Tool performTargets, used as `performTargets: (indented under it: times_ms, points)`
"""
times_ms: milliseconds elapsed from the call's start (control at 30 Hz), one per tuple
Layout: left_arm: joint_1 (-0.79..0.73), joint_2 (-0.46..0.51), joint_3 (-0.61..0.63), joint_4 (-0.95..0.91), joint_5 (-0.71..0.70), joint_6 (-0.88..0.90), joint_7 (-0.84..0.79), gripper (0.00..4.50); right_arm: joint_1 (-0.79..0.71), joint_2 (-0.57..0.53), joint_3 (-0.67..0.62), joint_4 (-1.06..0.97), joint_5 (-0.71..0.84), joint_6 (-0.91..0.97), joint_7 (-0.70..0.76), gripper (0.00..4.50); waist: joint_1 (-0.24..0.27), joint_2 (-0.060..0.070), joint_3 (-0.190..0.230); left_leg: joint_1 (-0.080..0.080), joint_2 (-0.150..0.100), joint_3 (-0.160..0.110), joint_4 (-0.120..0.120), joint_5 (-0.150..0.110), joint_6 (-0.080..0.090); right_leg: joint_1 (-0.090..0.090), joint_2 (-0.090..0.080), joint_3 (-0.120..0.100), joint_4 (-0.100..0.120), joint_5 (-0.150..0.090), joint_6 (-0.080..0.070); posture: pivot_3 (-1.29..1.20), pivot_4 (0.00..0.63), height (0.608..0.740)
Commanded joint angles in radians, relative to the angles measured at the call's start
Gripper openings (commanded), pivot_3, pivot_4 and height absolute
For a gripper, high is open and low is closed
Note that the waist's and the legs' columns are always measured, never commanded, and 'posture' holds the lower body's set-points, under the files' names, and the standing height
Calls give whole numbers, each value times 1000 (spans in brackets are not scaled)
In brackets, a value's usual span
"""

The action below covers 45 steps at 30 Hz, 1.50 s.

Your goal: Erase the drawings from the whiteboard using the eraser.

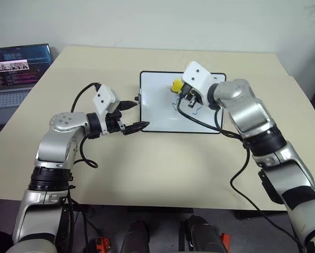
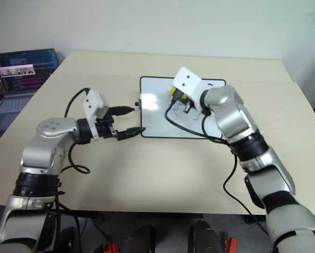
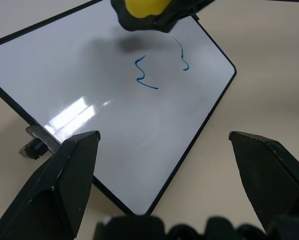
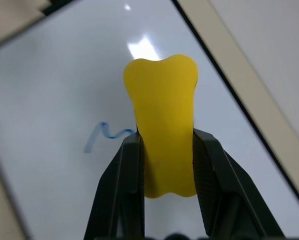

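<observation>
The whiteboard (image 1: 160, 118) lies flat in the middle of the table, its black frame and a side knob (image 1: 138, 98) showing. My right gripper (image 4: 164, 145) is shut on the yellow eraser (image 4: 162, 100), which hangs over the board's far middle (image 1: 176, 85) and casts a soft shadow on it. The drawings are blue squiggles (image 3: 144, 76) just on the near side of the eraser, one of them beside it (image 4: 102, 135). My left gripper (image 1: 140, 115) is open at the board's left edge, and the board's near left corner lies near its fingertips (image 3: 64, 175).
An open laptop (image 1: 15, 74) sits at the table's far left corner. The beige table (image 1: 163, 168) runs wide in front of the board and to its right. Black cables hang from both wrists, the right one draped across the board.
</observation>
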Motion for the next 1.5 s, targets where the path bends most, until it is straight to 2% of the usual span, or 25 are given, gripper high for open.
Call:
performTargets:
  times_ms: [33,267,500,800,1000,1267,1500]
  points:
    - [-6,1,11,-42,-8,-7,8,4500,-72,24,-4,113,-46,-84,-44,974,-3,0,0,0,0,0,0,0,0,0,0,0,0,0,0,0,150,740]
    - [24,9,24,-74,-16,6,19,4500,-114,67,22,284,-112,-142,-60,974,-6,0,0,0,0,0,0,0,0,0,0,0,1,0,0,0,150,740]
    - [28,14,31,-80,-16,10,34,4500,-62,80,109,294,-202,-110,1,973,-7,0,0,5,0,0,0,0,0,3,1,1,4,0,0,0,150,740]
    - [26,20,34,-88,-18,16,40,4500,101,92,238,106,-294,-30,124,973,-9,-2,-2,12,0,-1,1,3,1,4,3,2,15,0,0,0,150,740]
    - [21,20,33,-84,-16,12,40,4500,135,99,272,-15,-330,37,193,973,-9,-2,-2,13,1,-1,1,7,2,4,4,2,16,0,0,0,150,740]
    - [17,16,30,-79,-14,8,40,4500,66,117,210,53,-336,37,119,972,-10,-2,-1,12,1,-1,0,7,2,3,4,2,15,1,-2,0,150,740]
    - [26,7,27,-87,-16,9,46,4500,-90,172,105,273,-312,32,-43,970,-9,-1,-1,12,1,-2,0,7,2,3,4,2,15,1,-2,0,150,740]
